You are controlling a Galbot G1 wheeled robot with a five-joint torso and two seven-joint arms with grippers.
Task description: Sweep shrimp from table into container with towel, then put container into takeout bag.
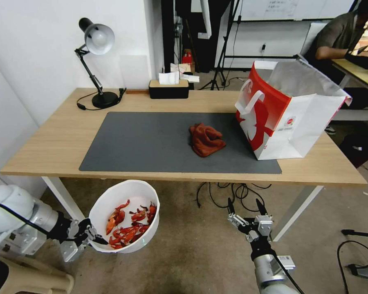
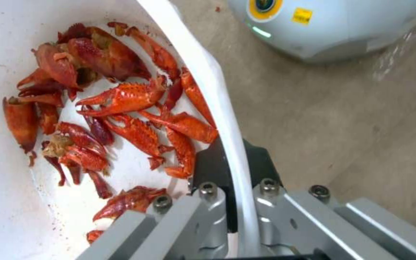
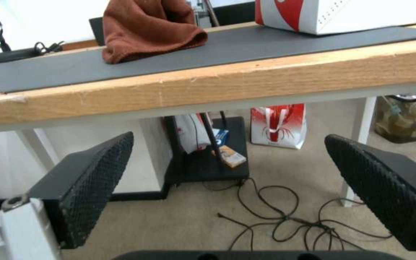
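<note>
The white container [image 1: 110,200] hangs in the air below the table's front edge [image 1: 171,176], at the left. My left gripper [image 1: 95,239] is shut on its rim [image 2: 227,119], one finger [image 2: 208,166] inside the wall and one outside. Red-orange shrimp [image 1: 129,224] pieces lie in the container's bottom [image 2: 121,119]. The rust-brown towel [image 1: 205,139] sits crumpled on the grey mat [image 1: 151,143], left of the red and white takeout bag [image 1: 286,110], which stands open at the table's right. My right gripper [image 1: 246,207] is open below the table edge, empty [image 3: 227,187].
A black desk lamp [image 1: 96,61] and a tissue box [image 1: 169,87] stand at the table's back. Cables [image 1: 229,192] lie on the floor under the table. White table legs [image 1: 61,196] stand near both arms.
</note>
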